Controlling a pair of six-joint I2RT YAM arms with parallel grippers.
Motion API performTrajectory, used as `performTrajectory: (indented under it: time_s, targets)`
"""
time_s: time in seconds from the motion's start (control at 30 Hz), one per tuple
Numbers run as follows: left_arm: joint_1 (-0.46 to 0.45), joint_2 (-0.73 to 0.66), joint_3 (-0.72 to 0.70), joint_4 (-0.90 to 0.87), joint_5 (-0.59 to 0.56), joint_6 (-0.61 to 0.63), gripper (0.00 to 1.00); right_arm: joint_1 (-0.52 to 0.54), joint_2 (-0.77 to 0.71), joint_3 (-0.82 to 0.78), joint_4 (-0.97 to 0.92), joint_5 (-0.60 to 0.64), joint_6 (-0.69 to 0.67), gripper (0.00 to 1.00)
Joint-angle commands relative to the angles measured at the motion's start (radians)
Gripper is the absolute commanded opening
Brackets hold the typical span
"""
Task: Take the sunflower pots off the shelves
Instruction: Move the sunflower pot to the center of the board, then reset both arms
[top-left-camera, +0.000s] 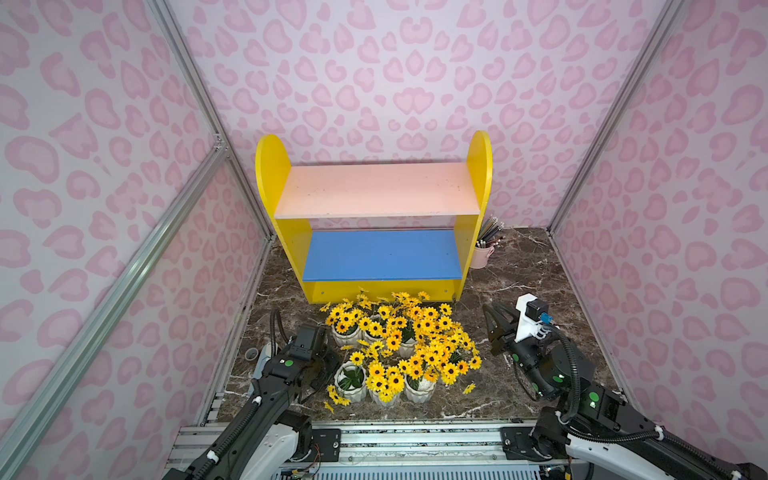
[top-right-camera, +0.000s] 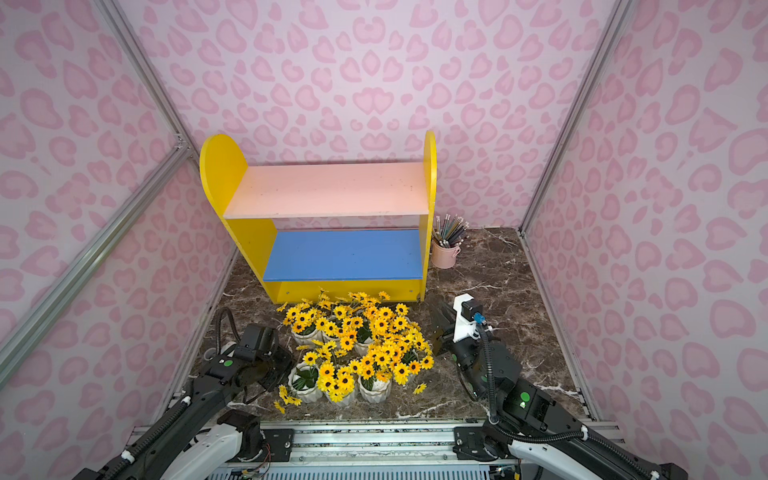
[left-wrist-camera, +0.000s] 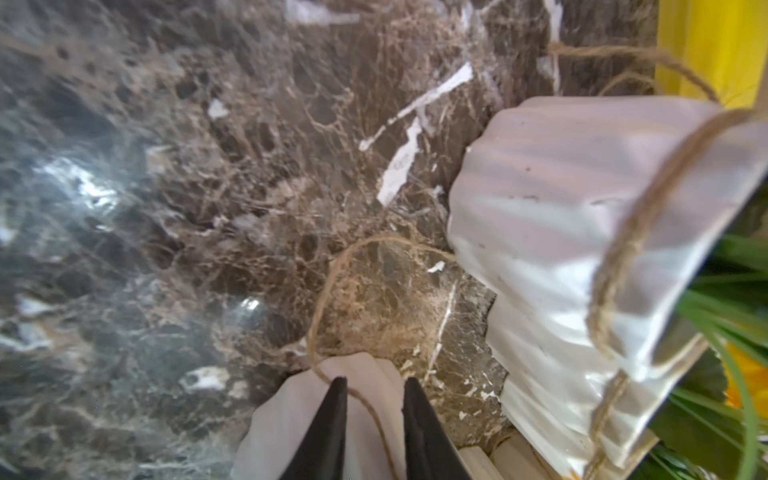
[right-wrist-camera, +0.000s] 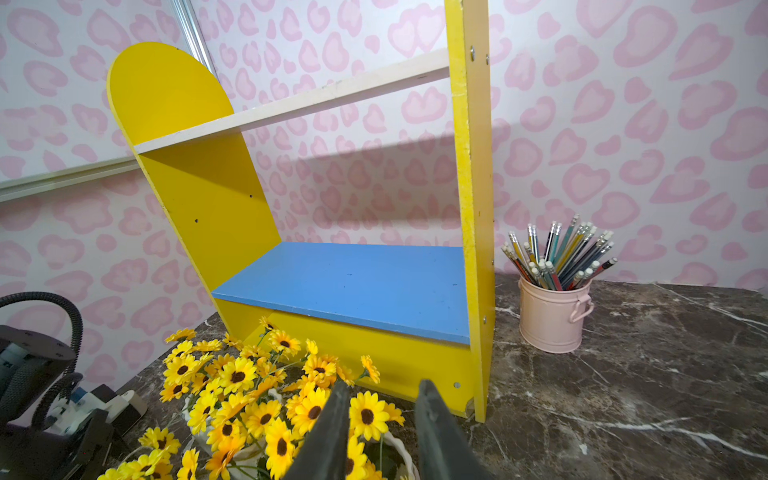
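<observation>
Left wrist view: left gripper narrowly parted over a sunflower pot, hold unclear; right gripper slightly parted, empty

The left arm and right arm are black with white lower shells, round green stickers and ribbed black cable hoses cinched by white ties. The right claw has tapered black fingers and a white bracket.

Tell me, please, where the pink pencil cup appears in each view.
Top view: pencil cup just right of the shelf.
Top view: same place, just right of the shelf.
Left wrist: not in it.
Right wrist: beside the shelf's near side panel.
Shared landmark: the yellow shelf; the left wrist shows only a strip of it.
</observation>
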Motion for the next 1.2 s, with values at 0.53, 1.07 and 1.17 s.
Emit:
performTrajectory:
  time_s: [0.53,1.07,1.17]
  targets:
    - [0.212,0.153,0.539,0.01,-0.338,0.588,0.89,-0.032,0.173,0.124,-0.028,0.01,-0.037,0.74]
    - [0.206,0.021,0.233,0.831,-0.343,0.996,0.98,-0.328,0.428,0.176,0.061,-0.048,0.032,0.99]
    - [0.222,0.009,0.115,0.998,-0.319,1.057,0.98,-0.41,0.449,0.12,0.155,-0.081,-0.006,0.99]
